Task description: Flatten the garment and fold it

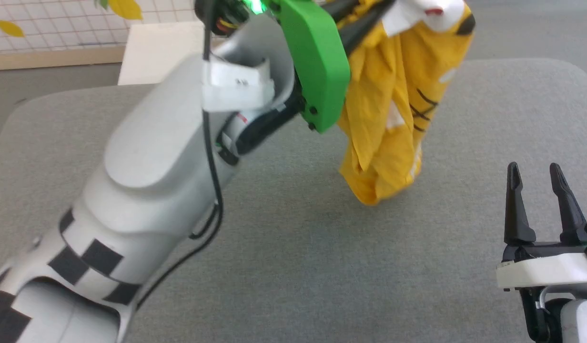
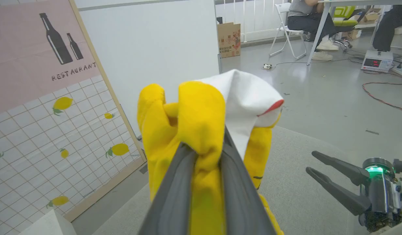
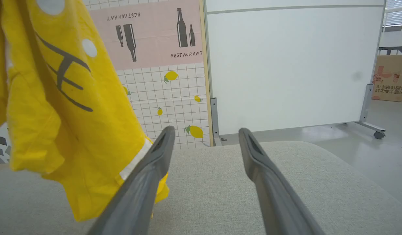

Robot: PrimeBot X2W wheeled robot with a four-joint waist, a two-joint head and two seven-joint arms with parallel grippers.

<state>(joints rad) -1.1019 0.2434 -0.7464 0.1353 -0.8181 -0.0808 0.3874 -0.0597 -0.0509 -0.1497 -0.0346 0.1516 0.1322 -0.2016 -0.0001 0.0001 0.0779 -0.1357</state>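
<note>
The garment [image 1: 393, 109], a bright yellow T-shirt with white patches and black stripes, hangs bunched above the grey padded table [image 1: 322, 267]; its lowest fold hangs clear above the tabletop. My left gripper [image 1: 377, 12] is raised at the top centre and shut on the garment's upper folds. In the left wrist view the two fingers [image 2: 175, 182] pinch yellow and white cloth [image 2: 194, 111]. My right gripper [image 1: 541, 176] is held up at the right, open and holding nothing. In the right wrist view the garment [image 3: 73, 114] hangs just left of my open right gripper [image 3: 204, 133].
My left forearm [image 1: 155, 181] crosses the left half of the head view. Beyond the table's far edge stand a lemon-tile panel [image 2: 41, 137] and a white partition [image 3: 286, 65]. A person [image 2: 305, 16] sits at a desk far off, with cables [image 2: 383, 94] on the floor.
</note>
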